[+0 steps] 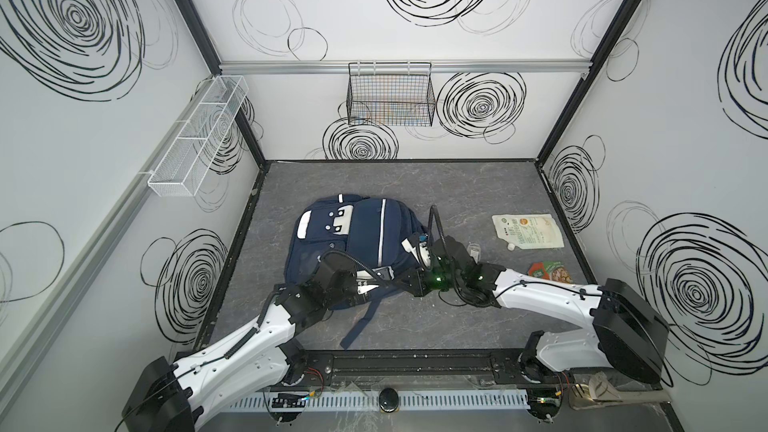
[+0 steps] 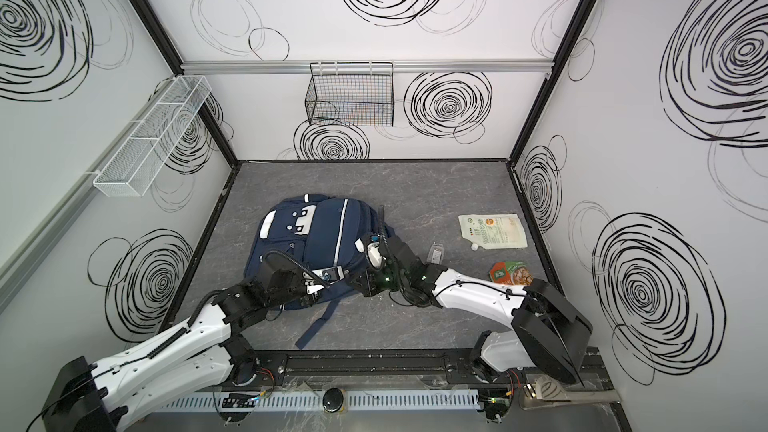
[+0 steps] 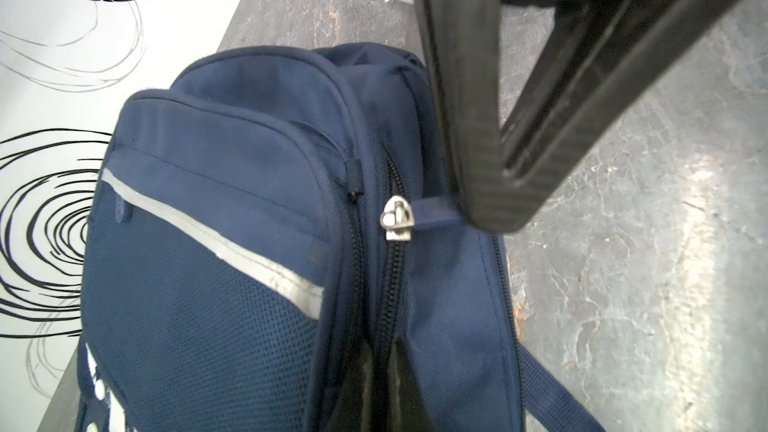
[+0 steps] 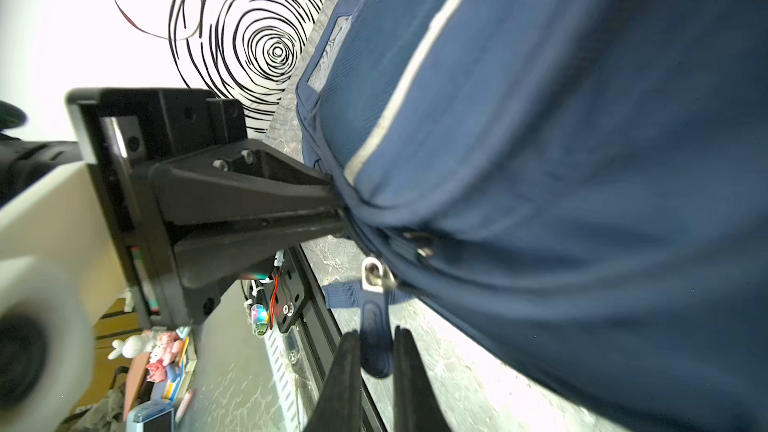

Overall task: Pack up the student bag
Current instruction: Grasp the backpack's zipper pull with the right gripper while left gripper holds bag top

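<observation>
The table point(image 1: 374, 184) is a dark grey, marble-veined surface, boxed in on three sides by white walls point(image 1: 316, 14) covered in black scribbled spirals, with black posts at the corners. An aluminium rail point(image 1: 291, 66) runs along the back wall and carries a black wire basket point(image 1: 390, 97). A white mesh tray point(image 1: 199, 135) divided into compartments hangs on the left wall. The student bag point(image 1: 357, 234), navy with silver stripes, lies flat on the table left of centre in both top views, and one dark strap point(image 1: 361, 322) trails toward the front edge. Well apart from it, toward the right wall, a white pouch point(image 1: 528, 230) lies flat, with a small green and red packet point(image 1: 546, 271) nearer the front. Both arms meet at the bag's near right edge. The left pincer point(image 3: 380, 351) is pressed together on the bag's fabric beside the zip. The right pincer point(image 4: 376, 338) is pinching the blue zipper pull point(image 4: 374, 313), which shows between its two dark fingers in the right wrist view.
</observation>
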